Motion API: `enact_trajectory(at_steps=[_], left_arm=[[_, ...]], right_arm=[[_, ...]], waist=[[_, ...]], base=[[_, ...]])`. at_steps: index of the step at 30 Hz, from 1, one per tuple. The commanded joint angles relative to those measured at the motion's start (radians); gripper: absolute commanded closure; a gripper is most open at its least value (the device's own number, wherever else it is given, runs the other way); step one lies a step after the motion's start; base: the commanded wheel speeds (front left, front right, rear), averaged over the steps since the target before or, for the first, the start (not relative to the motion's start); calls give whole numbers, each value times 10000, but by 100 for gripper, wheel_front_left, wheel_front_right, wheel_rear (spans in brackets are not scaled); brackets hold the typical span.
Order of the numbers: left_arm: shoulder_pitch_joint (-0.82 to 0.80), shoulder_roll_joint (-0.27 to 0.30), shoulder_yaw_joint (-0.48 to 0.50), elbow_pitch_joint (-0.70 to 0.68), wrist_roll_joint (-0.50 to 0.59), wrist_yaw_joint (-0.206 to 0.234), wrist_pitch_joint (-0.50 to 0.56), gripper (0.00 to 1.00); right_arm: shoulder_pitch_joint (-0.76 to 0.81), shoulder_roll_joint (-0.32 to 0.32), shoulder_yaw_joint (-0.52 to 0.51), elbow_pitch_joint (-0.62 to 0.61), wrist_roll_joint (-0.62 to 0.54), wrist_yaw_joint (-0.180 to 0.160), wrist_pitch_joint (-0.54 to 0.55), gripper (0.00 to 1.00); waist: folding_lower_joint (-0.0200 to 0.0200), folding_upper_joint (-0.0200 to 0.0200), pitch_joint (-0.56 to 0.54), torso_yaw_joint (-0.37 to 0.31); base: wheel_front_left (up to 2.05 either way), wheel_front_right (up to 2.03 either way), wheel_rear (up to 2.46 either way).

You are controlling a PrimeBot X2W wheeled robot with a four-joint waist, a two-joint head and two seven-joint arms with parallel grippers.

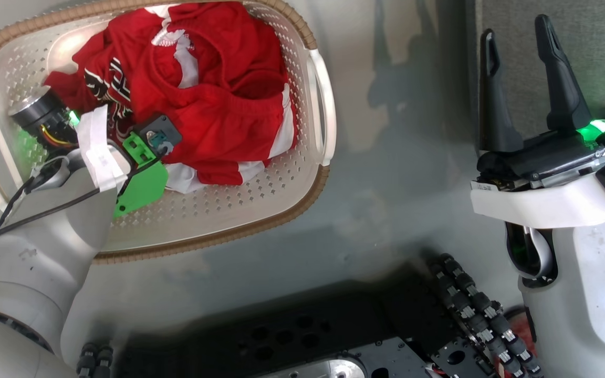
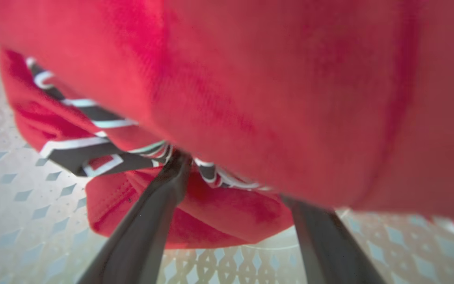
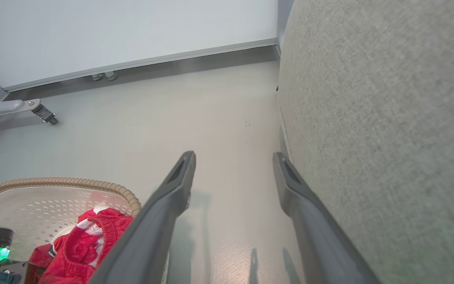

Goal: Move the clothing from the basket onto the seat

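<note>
Left wrist view: the left gripper (image 2: 233, 179) has its two dark fingers (image 2: 144, 221) spread, the tips buried under the red clothing (image 2: 250, 79). A fold with black-and-white lettering lies between the jaws, and nothing is pinched yet. Beneath and beyond the jaws is the perforated bottom of the basket (image 2: 14, 189), and the whole heap sits inside it.

I judge the step in hand to be the first grasp. The next move calls for closing on that fold, lifting clear of the basket and carrying it across to the seat (image 3: 388, 118).

The heap is crumpled, so no garment points any clear way. In the head view its longer spread runs along the basket's length, with the lettered part nearest the jaws.

Farther off, the right gripper (image 3: 234, 157) stands spread and empty over the floor (image 3: 211, 110), with the seat just beside one finger.
</note>
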Motion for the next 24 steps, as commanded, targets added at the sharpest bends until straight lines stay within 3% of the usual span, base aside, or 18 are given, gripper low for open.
enact_trajectory(at_steps=[1,7,8,9,10,15,24], left_arm=[[-222,3,-14,20,-26,69,-67,0],[-350,-1,-8,35,-216,-123,18,0],[-358,5,-9,36,-252,-149,26,16],[-355,-3,-26,35,-284,-225,-28,53],[-364,-11,-20,35,-329,-264,-40,100],[-431,-55,-41,43,-541,-455,-52,100],[241,-387,139,36,-991,-306,-609,100]], right_arm=[[-124,-60,-116,130,20,-3,3,0],[-162,-63,-107,96,14,-3,3,0],[-174,-65,-111,95,13,-3,3,0],[-187,-65,-121,96,11,-3,3,0],[-197,-66,-136,93,10,-3,3,0],[-264,-80,-274,90,-33,-3,4,0],[-150,-71,-169,173,-253,-11,-1,0]], waist=[[0,0,113,60],[0,0,230,85],[0,0,237,83],[0,0,241,80],[0,0,243,79],[0,0,207,102],[0,0,-838,227]], base=[[0,0,0],[0,0,0],[0,0,0],[0,0,0],[0,0,0],[0,0,0],[0,0,0]])
